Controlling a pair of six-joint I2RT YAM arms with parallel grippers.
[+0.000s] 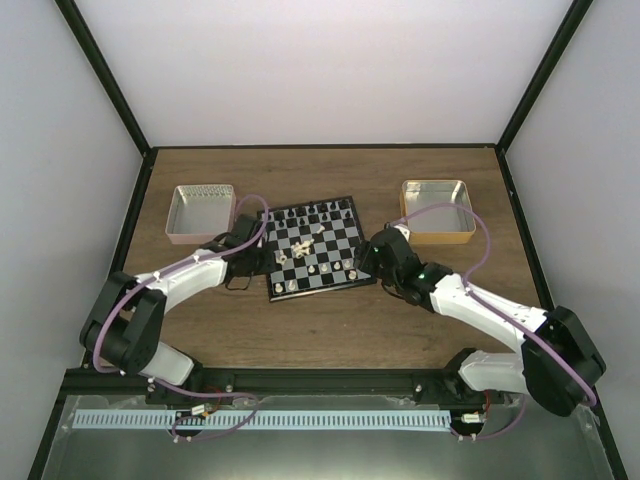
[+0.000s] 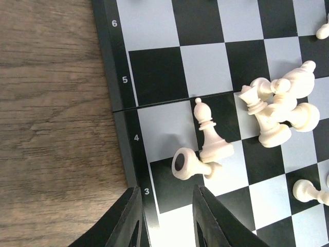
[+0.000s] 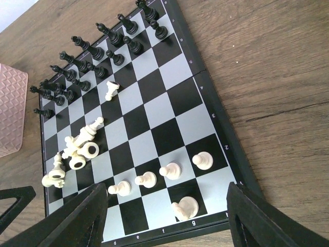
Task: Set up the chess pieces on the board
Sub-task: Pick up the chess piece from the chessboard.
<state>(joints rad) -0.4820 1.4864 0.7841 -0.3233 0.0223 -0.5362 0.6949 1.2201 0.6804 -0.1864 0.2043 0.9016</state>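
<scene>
Flagging a bump risk, we see the left pincer (image 2: 166, 191) slightly open and empty just short of a toppled cream piece (image 2: 188, 163) lying against a toppled cream bishop (image 2: 209, 135) on the board (image 2: 205, 67), so closing could nudge that bishop, while the right pincer (image 3: 165, 191) gapes empty over the near rows.

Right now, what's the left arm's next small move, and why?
Probably ease the left fingers forward around the toppled white piece: it lies on its side just ahead of them, beside a toppled bishop, and the fingers hold nothing.
</scene>
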